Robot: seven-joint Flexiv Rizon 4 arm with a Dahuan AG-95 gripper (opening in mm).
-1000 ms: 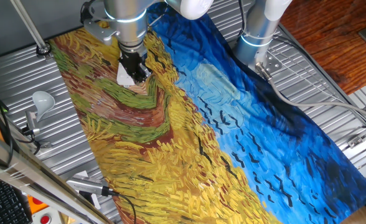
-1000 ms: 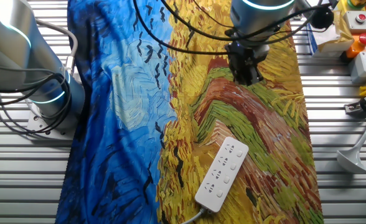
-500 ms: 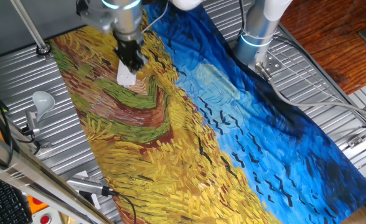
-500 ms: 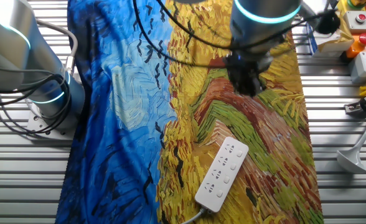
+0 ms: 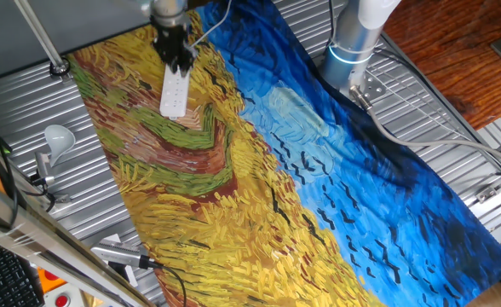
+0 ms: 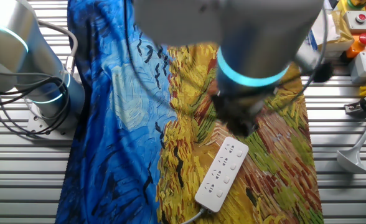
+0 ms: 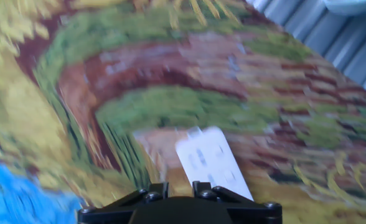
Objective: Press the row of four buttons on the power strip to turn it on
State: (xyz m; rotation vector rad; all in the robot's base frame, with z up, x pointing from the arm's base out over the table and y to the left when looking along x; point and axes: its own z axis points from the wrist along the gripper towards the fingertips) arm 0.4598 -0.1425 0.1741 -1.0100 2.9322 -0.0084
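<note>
The power strip (image 5: pixel 175 92) is a white oblong bar lying flat on the painted cloth (image 5: pixel 276 179). It also shows in the other fixed view as the power strip (image 6: pixel 222 173), with its cord leaving at the lower end. The row of four buttons runs beside the sockets. My black gripper (image 5: pixel 175 53) hangs over the strip's far end, and the frames do not show its fingertips clearly. Blurred by motion, the gripper (image 6: pixel 238 122) sits just above the strip's upper end. In the hand view the strip (image 7: pixel 211 160) lies just ahead of the gripper body.
A white ladle sits left of the cloth on the ribbed table. A second arm's base (image 5: pixel 353 47) stands at the back right. Red-button boxes (image 6: pixel 359 20) and cables (image 6: pixel 152 37) are nearby. A metal tool (image 5: pixel 118 254) lies at the front left.
The gripper has travelled along the strip from its near end to its far end in one fixed view, and the arm looms larger in the other. The strip has stayed put.
</note>
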